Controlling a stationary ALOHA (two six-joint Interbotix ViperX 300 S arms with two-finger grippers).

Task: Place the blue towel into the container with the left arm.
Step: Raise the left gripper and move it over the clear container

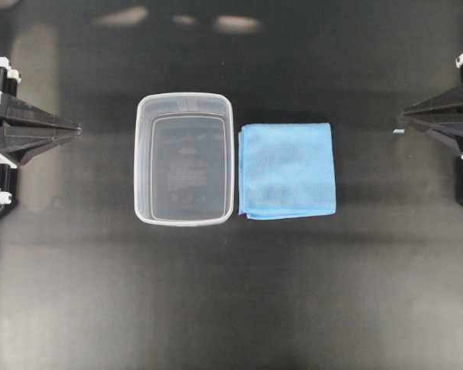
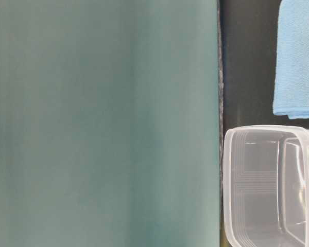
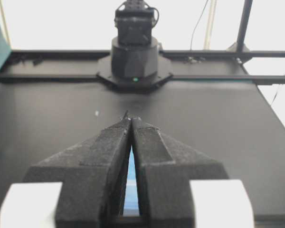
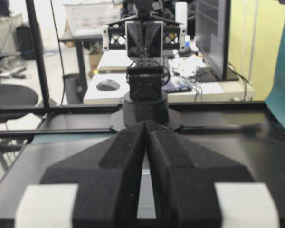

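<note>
The blue towel (image 1: pixel 287 170) lies flat and folded square on the black table, just right of the container (image 1: pixel 185 159), a clear empty tub; their edges nearly touch. The table-level view shows the towel (image 2: pixel 298 56) above the container (image 2: pixel 268 185). My left gripper (image 1: pixel 76 132) rests at the table's left edge, shut, tips pointing toward the tub, holding nothing. Its fingertips (image 3: pixel 131 118) meet in the left wrist view. My right gripper (image 1: pixel 401 117) rests at the right edge, shut and empty, its tips together (image 4: pixel 146 123) in the right wrist view.
A teal panel (image 2: pixel 103 123) fills most of the table-level view. The opposite arm's base (image 3: pixel 134 57) stands at the far table edge in the left wrist view. A desk with a monitor (image 4: pixel 211 33) is beyond the table.
</note>
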